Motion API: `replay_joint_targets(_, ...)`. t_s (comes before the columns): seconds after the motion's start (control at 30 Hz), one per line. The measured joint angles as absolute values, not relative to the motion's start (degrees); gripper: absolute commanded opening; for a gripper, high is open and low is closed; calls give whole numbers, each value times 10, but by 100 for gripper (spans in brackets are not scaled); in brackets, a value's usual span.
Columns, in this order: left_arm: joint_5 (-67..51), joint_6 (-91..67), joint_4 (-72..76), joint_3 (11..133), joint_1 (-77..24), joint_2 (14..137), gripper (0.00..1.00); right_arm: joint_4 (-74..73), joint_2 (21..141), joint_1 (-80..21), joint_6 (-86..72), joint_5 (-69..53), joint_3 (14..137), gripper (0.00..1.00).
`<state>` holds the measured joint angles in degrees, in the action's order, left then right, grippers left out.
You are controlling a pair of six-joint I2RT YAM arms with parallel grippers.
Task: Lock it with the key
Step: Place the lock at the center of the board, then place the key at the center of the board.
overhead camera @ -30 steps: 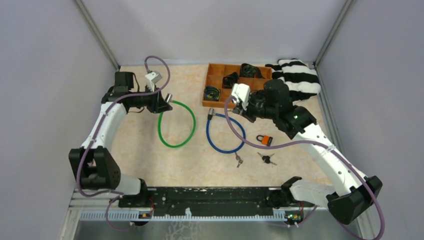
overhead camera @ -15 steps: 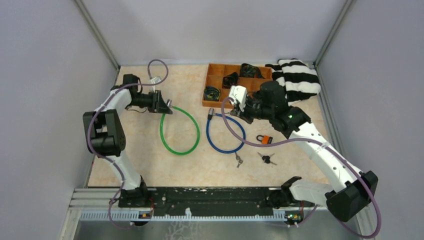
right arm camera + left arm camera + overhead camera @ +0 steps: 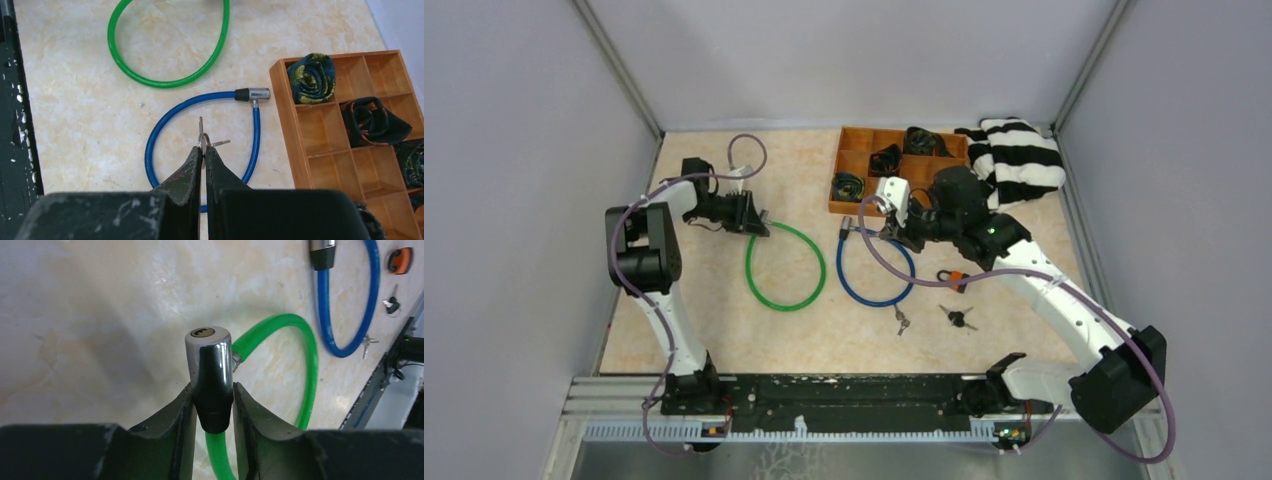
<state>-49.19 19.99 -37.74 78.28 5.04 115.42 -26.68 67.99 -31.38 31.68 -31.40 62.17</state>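
Right wrist | wooden tray (image 3: 287,125) holds rolled ties (image 3: 313,71) | right gripper (image 3: 203,149) pinches keys (image 3: 201,125) | left gripper (image 3: 212,390) clamps green lock (image 3: 210,355)

Blue cable (image 3: 256,135) loop bottom hidden behind right hand (image 3: 202,150); green cable (image 3: 165,84) top cut off at edge.

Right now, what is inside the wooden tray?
Rolled dark cloths sit in some compartments of the wooden tray; others are bare. The right arm covers one corner.

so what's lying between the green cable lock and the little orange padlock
The blue cable lock: its loop lies on the table between the green cable lock and the orange padlock. The top external view shows it best.
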Motion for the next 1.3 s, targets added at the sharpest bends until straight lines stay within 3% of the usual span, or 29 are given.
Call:
replay_joint_targets(0.43, -357, 197, -309, 765, 50, 1127, 70, -248, 681, -314, 310, -338, 597, 0)
replay_joint_targets(0.73, -200, 206, -220, 662, 53, 936, 99, -207, 728, -366, 295, -359, 583, 0)
replay_joint_targets(1.0, -136, 201, -147, 565, 55, 744, 100, -173, 819, -465, 289, -361, 581, 0)
replay_joint_targets(1.3, -96, 150, -145, 547, 62, 662, 100, -159, 938, -558, 288, -352, 600, 0)
